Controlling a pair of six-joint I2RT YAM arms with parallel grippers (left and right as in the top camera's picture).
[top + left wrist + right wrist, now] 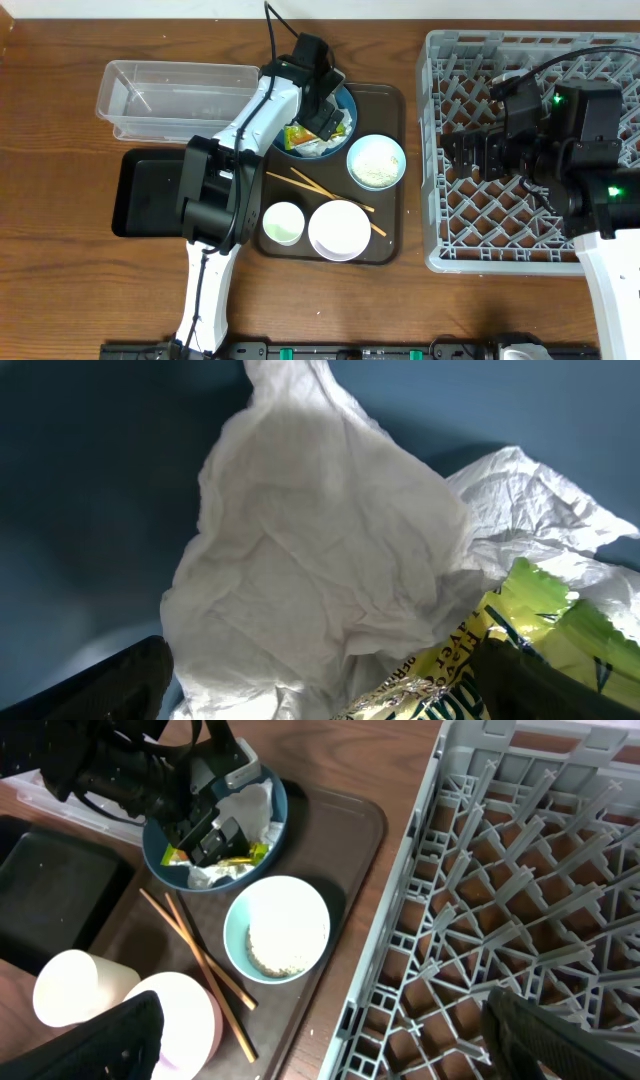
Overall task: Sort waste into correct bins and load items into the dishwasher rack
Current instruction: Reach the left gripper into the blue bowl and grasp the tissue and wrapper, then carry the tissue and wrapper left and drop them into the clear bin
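Where the crumpled white napkin point(320, 560) lies bunched inside the wide dark-blue bowl point(349, 103), the yellow-orange snack wrapper point(520, 635) with green print sits against its lower edge, partly tucked beneath the paper. The left end effector point(322, 122) sits low in that bowl, released, its two dark fingers point(110, 680) spread wide to either side of the napkin and wrapper; whether a finger touches the wrapper I cannot tell. The bowl stands at the far left corner of the dark brown serving tray point(388, 100). Just beside it on the tray is the small light-blue bowl point(352, 158), holding a mound of white rice point(277, 948). Two wooden chopsticks point(322, 188) lie slanted across the tray's middle, and nearer the front edge the small white cup point(283, 222) and the white bowl point(340, 230) stand side by side. To the left of the tray, on the wooden desk point(60, 280), lie the clear plastic tub point(170, 100) and in front of it the shallow black tray point(140, 195), part hidden by the left arm point(250, 125). To the right stands the large grey dishwasher rack point(470, 230). The right end effector point(455, 152) hangs above its lattice floor, released, fingers point(100, 1040) well apart.
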